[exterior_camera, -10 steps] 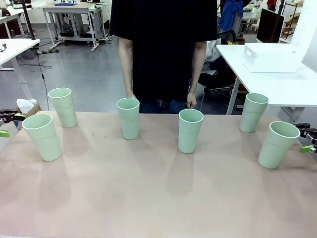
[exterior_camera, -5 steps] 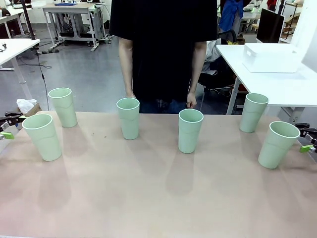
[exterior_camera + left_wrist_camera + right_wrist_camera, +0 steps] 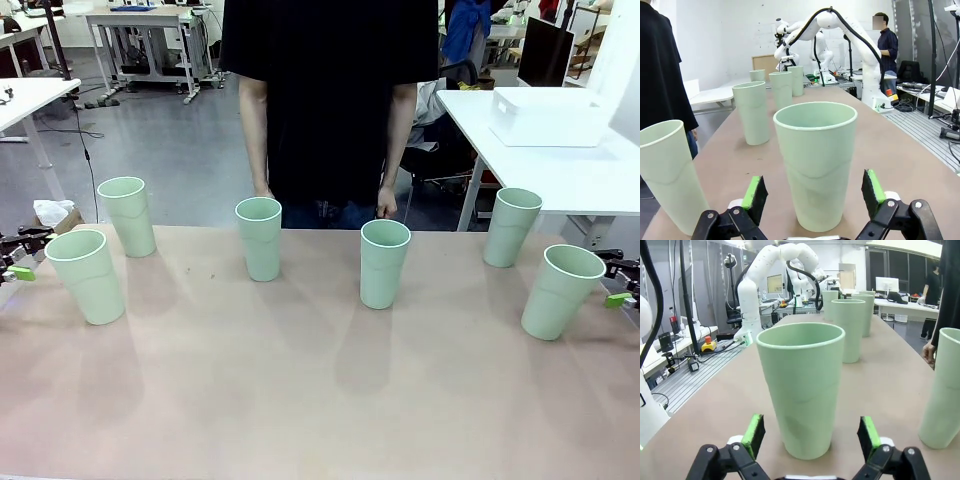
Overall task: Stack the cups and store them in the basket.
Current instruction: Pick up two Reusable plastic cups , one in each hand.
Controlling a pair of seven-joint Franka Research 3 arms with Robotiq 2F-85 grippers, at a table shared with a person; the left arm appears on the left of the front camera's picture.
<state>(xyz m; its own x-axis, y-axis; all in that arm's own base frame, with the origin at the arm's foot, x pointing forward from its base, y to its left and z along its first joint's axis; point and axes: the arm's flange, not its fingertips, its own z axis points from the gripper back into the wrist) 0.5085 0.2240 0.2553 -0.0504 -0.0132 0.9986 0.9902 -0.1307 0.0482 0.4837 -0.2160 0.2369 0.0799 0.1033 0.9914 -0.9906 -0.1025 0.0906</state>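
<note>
the left gripper [image 3: 814,196] has its green pads spread wide and grips nothing. the left-end cup [image 3: 815,150] stands upright straight ahead of it, close, framed by the two fingers, with a neighbour cup [image 3: 667,175] just off to one side. the right gripper [image 3: 812,434] is also spread and empty, and the right-end cup [image 3: 801,385] stands upright directly in front of it. the middle cups [image 3: 385,262] stand on the table [image 3: 300,400] between the two grippers.

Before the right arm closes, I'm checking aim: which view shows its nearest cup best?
The right wrist view: the cup stands close and roughly centred ahead of the open right gripper. The front view shows it whole, near the right edge; the left wrist view, small and far off.
</note>
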